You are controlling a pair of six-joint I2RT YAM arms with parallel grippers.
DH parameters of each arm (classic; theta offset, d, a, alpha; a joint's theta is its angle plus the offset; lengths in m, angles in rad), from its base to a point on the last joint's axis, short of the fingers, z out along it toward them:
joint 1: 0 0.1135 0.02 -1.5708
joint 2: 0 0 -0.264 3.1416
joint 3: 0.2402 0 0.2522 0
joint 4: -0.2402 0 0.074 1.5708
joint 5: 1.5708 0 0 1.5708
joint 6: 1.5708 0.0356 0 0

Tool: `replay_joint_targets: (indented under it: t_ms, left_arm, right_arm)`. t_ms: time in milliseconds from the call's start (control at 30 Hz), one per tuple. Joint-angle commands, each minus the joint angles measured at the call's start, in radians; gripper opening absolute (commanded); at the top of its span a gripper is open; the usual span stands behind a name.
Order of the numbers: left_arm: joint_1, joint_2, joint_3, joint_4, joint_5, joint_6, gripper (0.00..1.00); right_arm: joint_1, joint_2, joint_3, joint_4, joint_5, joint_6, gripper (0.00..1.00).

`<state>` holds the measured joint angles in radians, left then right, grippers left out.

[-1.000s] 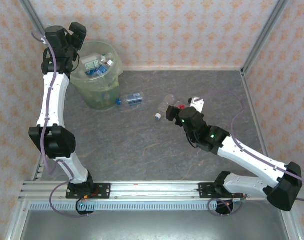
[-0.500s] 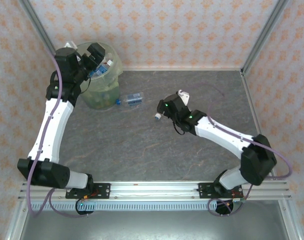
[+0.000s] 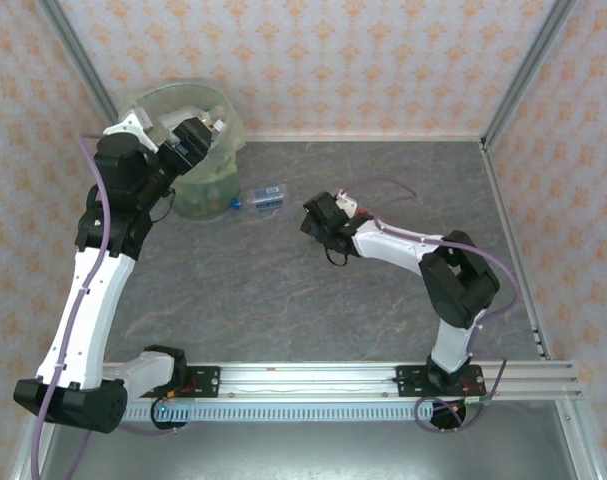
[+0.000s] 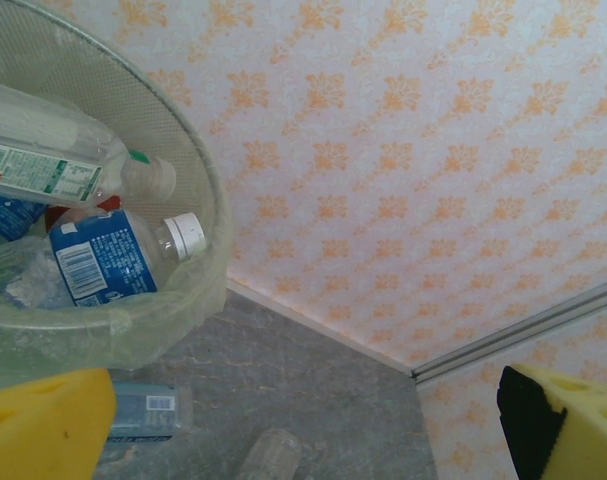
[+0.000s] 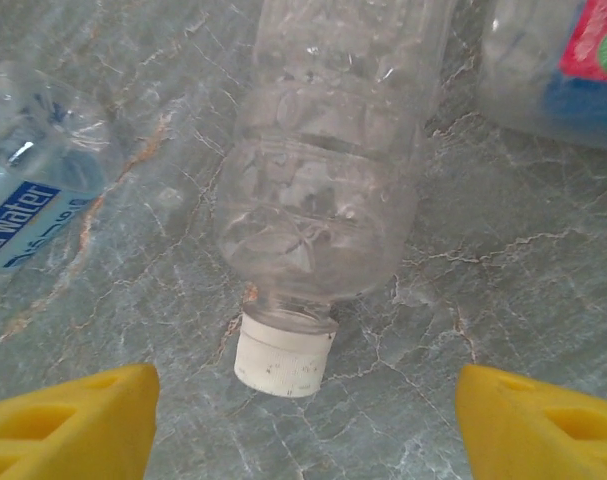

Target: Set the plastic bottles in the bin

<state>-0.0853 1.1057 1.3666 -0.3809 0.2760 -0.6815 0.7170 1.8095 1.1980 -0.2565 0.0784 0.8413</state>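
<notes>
the right gripper (image 3: 319, 218) sits low over the middle of the grey marbled table (image 3: 283, 300), its wrist bent down. in the right wrist view its two yellow fingers (image 5: 68, 420) stand apart at the bottom corners. a clear bottle (image 5: 328, 190) lies on its side on the table ahead of the gap, its white cap (image 5: 283, 365) pointing back at the camera. neither finger touches it and nothing is clamped. a water bottle (image 5: 28, 190) with a blue label lies just beside it on the left, and a red-and-blue-label bottle (image 5: 558, 70) lies near it at the upper right.

the left gripper (image 3: 191, 140) hangs at the near rim of the bin (image 3: 228, 150), which stands in the far left corner of the table. in the left wrist view its yellow fingers (image 4: 43, 425) are spread wide with nothing between them. several bottles lie inside the bin, among them a white-capped blue bottle (image 4: 118, 255) and a green-label bottle (image 4: 53, 160) above it. a blue-labelled bottle (image 3: 266, 195) lies on the table just right of the bin.
</notes>
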Motion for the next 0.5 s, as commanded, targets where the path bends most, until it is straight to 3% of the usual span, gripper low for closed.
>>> replay_joint_targets:
  t_ms: [0, 167, 467]
  left_arm:
    - [0.001, -0.03, 0.008, -0.052, -0.029, 0.054, 0.99]
    - [0.001, -0.04, 0.022, -0.081, -0.025, 0.067, 0.99]
    - [0.0, -0.049, 0.031, -0.122, -0.037, 0.065, 0.99]
  right_arm:
    - [-0.004, 0.038, 0.055, -0.002, 0.015, 0.038, 0.75]
    - [-0.005, 0.099, 0.096, -0.007, 0.017, 0.037, 0.75]
    - [-0.008, 0.189, 0.13, -0.013, 0.038, 0.039, 0.58]
